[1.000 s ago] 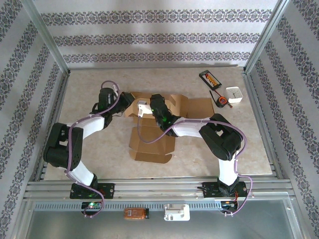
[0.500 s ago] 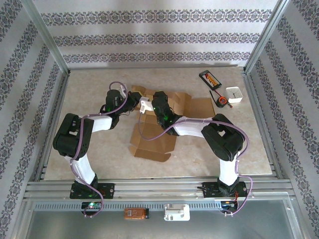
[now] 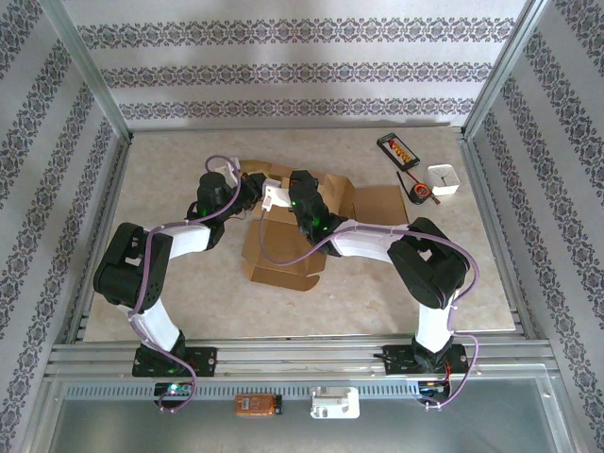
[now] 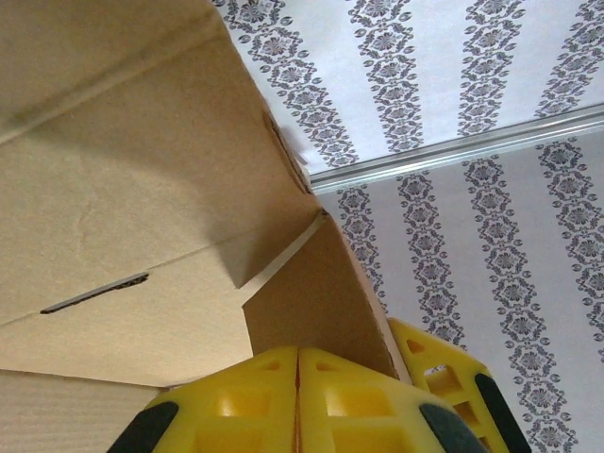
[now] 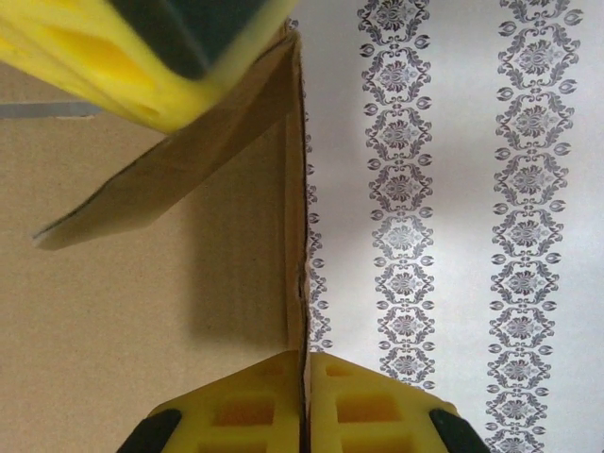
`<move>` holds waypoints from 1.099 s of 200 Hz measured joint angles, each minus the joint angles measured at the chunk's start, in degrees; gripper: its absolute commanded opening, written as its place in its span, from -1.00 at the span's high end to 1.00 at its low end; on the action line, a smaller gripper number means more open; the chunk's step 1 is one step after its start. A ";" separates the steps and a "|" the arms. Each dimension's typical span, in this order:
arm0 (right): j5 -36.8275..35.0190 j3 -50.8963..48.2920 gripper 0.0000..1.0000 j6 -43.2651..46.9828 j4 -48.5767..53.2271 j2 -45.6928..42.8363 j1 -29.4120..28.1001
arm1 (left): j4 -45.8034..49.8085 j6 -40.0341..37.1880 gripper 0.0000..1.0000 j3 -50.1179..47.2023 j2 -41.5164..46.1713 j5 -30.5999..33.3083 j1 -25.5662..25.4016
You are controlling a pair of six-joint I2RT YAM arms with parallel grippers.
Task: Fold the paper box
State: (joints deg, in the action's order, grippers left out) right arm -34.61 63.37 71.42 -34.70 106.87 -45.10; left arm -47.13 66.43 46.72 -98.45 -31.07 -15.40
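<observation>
Pinching flaps of the paper box (image 3: 283, 262), two robot arms meet over the middle of the table (image 3: 179, 160). The left gripper (image 4: 298, 366) has its yellow fingers pressed together on a thin cardboard edge, with the box's brown panels rising above it. The right gripper (image 5: 305, 368) is likewise clamped tight on an upright cardboard edge. From above, the box lies partly opened between the arms, its near panel low on the table. A white tub (image 3: 444, 179) and a black case (image 3: 397, 149) sit close together at the far right.
</observation>
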 measured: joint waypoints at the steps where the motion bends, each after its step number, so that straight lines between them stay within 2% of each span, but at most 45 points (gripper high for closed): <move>1: -0.02 0.00 0.82 -0.02 0.00 0.00 0.00 | 0.00 0.00 0.76 0.00 0.00 0.00 0.00; 41: 0.46 -0.11 0.82 -0.68 0.07 -0.24 0.79 | 1.55 -4.85 0.40 -1.57 1.77 1.16 0.13; 83: 1.03 -0.76 0.82 -0.81 0.22 -0.87 1.53 | 18.62 -24.13 0.27 -2.86 14.19 10.54 0.13; 108: 1.09 -0.79 0.82 -0.81 0.22 -0.87 1.51 | 24.02 -33.20 0.23 -3.89 16.61 12.98 0.13; 125: 1.07 -0.79 0.81 -0.81 0.22 -0.87 1.51 | 27.80 -37.35 0.21 -4.52 15.65 13.29 0.13; 163: 1.09 -0.79 0.81 -0.81 0.33 -0.87 1.51 | 31.47 -40.83 0.10 -4.46 10.80 13.94 0.13; 190: 1.27 -0.79 0.80 -0.83 0.66 -0.87 1.51 | 31.34 -42.51 -0.04 -2.01 4.57 11.17 0.55; 220: 1.29 -0.79 0.80 -0.87 0.81 -0.87 1.51 | 30.51 -42.53 -0.10 1.66 -1.84 8.09 2.51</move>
State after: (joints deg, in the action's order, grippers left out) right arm -33.32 62.59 70.54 -33.89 106.00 -43.59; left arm -16.62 23.90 48.38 -100.29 -22.98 -12.88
